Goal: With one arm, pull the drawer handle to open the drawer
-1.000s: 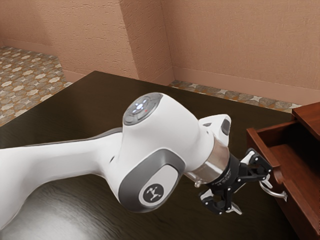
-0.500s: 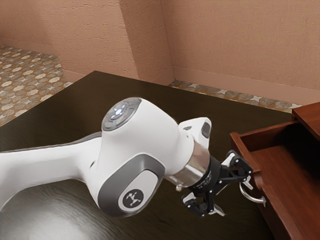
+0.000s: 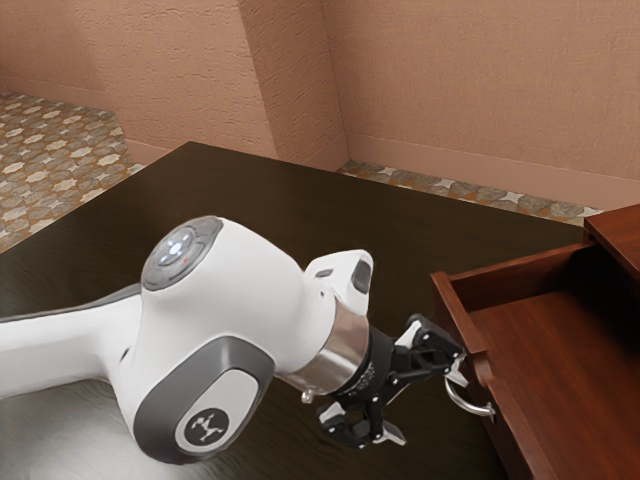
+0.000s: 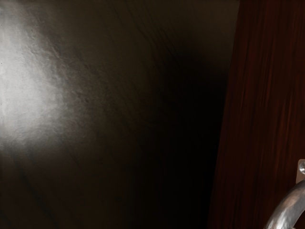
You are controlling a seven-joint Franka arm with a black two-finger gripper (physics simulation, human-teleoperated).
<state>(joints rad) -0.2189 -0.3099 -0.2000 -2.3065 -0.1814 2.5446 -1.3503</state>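
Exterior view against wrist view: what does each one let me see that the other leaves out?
The exterior view adds the white arm, its black gripper open at the handle, the inside of the pulled-out drawer, the walls and the tiled floor. The wrist view adds the handle's small mounting plate, seen close up on the drawer front. Both share the dark table, the drawer front and the metal handle.
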